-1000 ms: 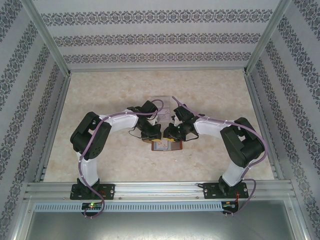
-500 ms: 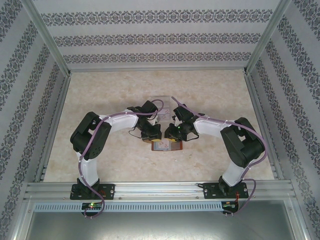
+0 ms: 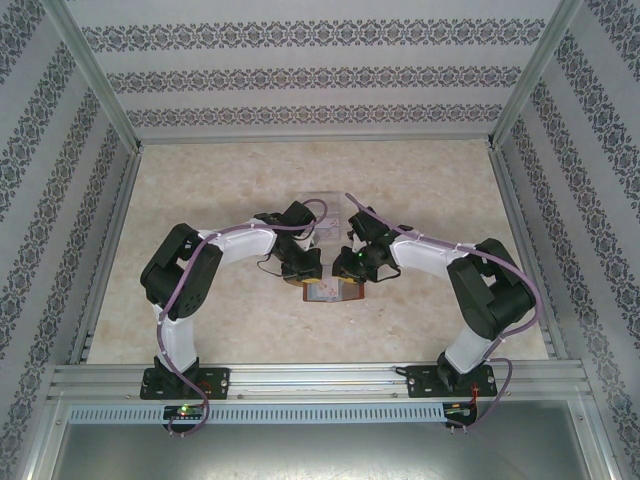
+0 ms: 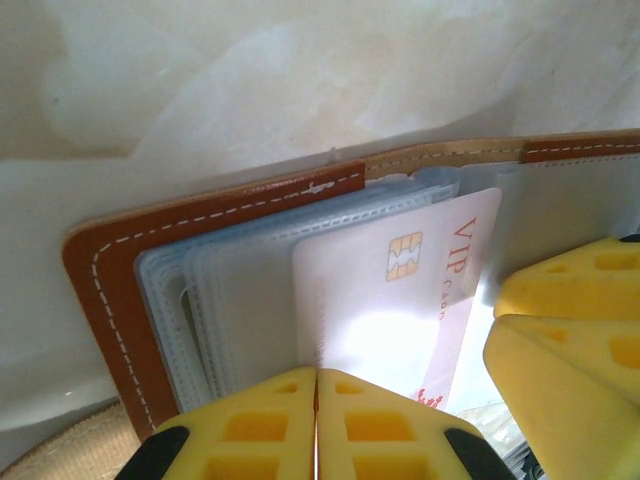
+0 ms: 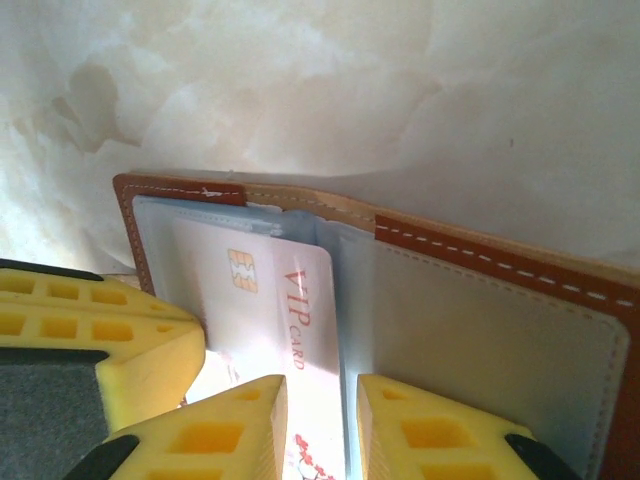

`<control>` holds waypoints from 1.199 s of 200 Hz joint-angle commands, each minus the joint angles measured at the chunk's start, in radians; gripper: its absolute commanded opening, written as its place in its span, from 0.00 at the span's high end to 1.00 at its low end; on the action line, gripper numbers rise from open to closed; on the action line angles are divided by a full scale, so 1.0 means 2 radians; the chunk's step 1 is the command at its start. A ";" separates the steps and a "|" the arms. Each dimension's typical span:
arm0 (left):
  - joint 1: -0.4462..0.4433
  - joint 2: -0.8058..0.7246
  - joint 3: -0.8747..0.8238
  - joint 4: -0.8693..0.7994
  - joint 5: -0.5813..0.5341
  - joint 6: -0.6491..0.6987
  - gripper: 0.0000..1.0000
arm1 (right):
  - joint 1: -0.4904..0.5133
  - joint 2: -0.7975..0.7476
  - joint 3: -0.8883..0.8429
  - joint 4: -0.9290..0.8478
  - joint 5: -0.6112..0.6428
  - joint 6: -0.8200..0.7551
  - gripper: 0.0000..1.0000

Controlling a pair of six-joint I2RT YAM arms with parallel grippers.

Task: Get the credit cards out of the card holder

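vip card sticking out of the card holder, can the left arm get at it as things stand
Probably yes: the VIP card stands partly out of the card holder, and the left claw, shut, sits right at its near edge. The right claw crowds it.

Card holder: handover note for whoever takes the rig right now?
Grippers: left gripper shut at the VIP card's near edge, a pinch on it unconfirmed; right gripper has its jaws slightly apart, straddling the card's other edge.
Things: card holder lies open on the table, the card seemingly partly out of its clear pockets.
Done: holder opened, one card started.
Left: pull that card free, then check the other pockets.
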 commanded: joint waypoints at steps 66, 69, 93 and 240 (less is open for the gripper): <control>-0.005 0.022 0.012 -0.046 -0.027 0.016 0.92 | -0.009 0.019 -0.004 0.017 -0.028 -0.012 0.74; -0.005 0.023 0.012 -0.046 -0.027 0.016 0.92 | -0.009 0.020 -0.005 0.017 -0.029 -0.011 0.74; -0.005 0.025 0.015 -0.046 -0.026 0.016 0.92 | -0.009 0.027 -0.004 0.024 -0.039 -0.011 0.74; -0.005 0.031 0.016 -0.047 -0.025 0.014 0.93 | -0.014 0.004 -0.025 0.074 -0.081 -0.002 0.81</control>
